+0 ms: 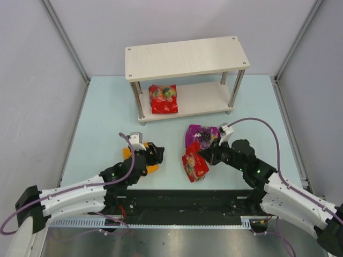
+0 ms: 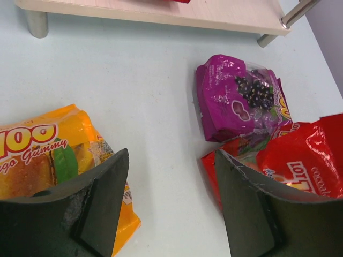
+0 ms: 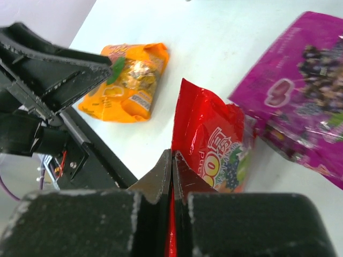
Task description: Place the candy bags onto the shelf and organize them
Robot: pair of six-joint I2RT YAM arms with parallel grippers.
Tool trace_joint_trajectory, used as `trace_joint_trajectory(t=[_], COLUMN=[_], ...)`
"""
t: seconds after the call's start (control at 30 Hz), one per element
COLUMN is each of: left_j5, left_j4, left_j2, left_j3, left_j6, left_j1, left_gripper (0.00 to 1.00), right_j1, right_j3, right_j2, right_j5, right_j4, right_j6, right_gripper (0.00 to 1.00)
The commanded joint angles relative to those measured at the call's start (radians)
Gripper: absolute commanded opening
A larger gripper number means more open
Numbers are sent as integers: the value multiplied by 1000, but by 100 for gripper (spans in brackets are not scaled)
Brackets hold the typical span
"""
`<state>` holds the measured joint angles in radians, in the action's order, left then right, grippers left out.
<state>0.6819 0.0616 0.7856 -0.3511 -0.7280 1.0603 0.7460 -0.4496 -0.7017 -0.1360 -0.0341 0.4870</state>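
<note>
One red candy bag [image 1: 163, 99] lies on the lower board of the shelf [image 1: 187, 56]. A second red bag [image 1: 194, 166] [image 3: 214, 134] is tipped up on edge, and my right gripper [image 1: 203, 156] [image 3: 172, 158] is shut on its rim. The purple bag [image 1: 201, 135] [image 2: 238, 99] lies flat just behind it. The orange-yellow bag [image 1: 153, 169] [image 2: 48, 155] lies mostly under my left arm. My left gripper [image 1: 159, 152] [image 2: 171, 182] is open over bare table. Its left finger is above the orange bag's edge and its right finger is near the red bag [image 2: 305, 160].
The shelf's metal posts [image 1: 236, 88] stand at the corners of its lower board [image 2: 161, 10]. Grey walls close in the pale table [image 1: 102, 118] on three sides. A black rail [image 1: 182, 201] runs along the near edge. My left arm [image 3: 48, 75] is close beside the right gripper.
</note>
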Motion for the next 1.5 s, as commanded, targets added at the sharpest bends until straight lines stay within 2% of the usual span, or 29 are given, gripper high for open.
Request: trace_joint_trajectory(t=[0.0,0.3,0.37,0.5,0.63,0.67,0.7,0.9,1.07,1.13,1.23,1.3,1.37,1.47], left_j5=[44,87,96,100,96,96,93,91,87,88,88,88,85,82], left_j4=[-41,-146,-158,-158,-155,-157,-157,-155,-167,-175,-180,-183,-180,-186], left_j2=[-48,-128,-137,-135,-115,-111,-105,-103,-105,-106,-117,-121,-123,-123], left_j3=[4,-11,-15,-12,-14,-17,-19,-19,-22,-20,-14,-8,-5,-6], left_j6=[-19,-21,-21,-27,-34,-36,-37,-42,-45,-48,-57,-60,-63,-65], left_j1=[6,4,4,4,4,4,4,3,4,4,4,4,4,4], left_gripper=[71,72,72,73,73,74,73,73,74,74,74,74,74,74], right_j1=[98,343,383,472,501,500,500,455,351,319,250,204,179,148], right_j3=[-64,-101,-104,-106,-106,-107,-107,-106,-107,-107,-107,-106,-107,-107], right_j2=[-83,-304,-355,-423,-444,-435,-420,-308,-292,-308,-353,-380,-423,-475], right_j5=[25,49,50,29,3,10,22,180,234,213,110,23,-66,-160], right_j4=[193,345,359,395,404,399,381,287,176,152,132,135,161,200], right_j6=[-27,-12,-5,12,7,5,1,-31,-36,-44,-74,-114,-140,-179], right_gripper=[0,2,9,43,55,62,63,63,63,64,71,84,91,93])
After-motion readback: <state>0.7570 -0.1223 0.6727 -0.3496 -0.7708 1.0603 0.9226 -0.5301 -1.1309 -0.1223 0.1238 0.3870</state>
